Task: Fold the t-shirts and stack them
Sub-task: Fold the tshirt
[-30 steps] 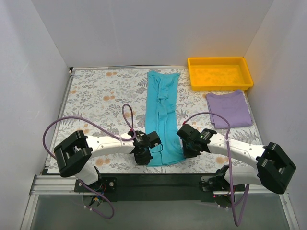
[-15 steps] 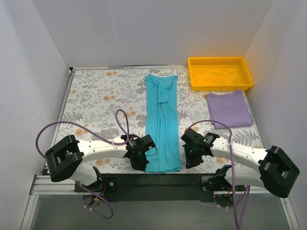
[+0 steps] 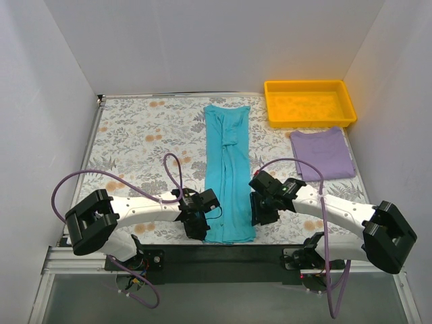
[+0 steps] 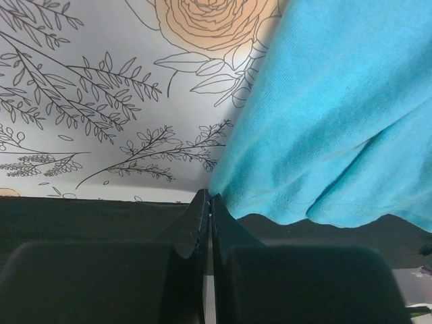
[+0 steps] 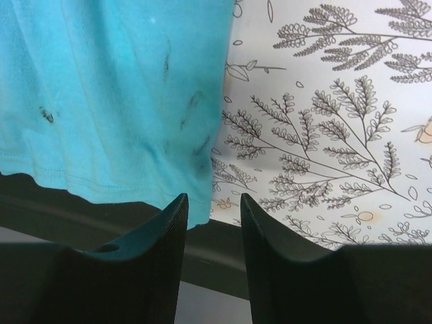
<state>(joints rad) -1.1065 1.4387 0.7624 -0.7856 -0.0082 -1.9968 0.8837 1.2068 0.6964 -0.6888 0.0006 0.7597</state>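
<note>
Since half a second ago the right gripper [image 3: 258,218] has opened and moved slightly toward the teal t-shirt's near right corner. Its fingers now stand apart, and that corner lies loose just ahead of one fingertip. The right arm reaches low across the table [image 3: 135,135], wrist bent down beside the shirt's right edge. The left arm lies stretched toward the shirt's left edge. The left gripper [image 3: 199,233] points down at the near left corner, fingers pressed together and pinching the hem. The shirt is a long narrow strip, its near hem at the table's dark front edge. The lavender t-shirt [image 3: 322,154] lies folded well to its right.
</note>
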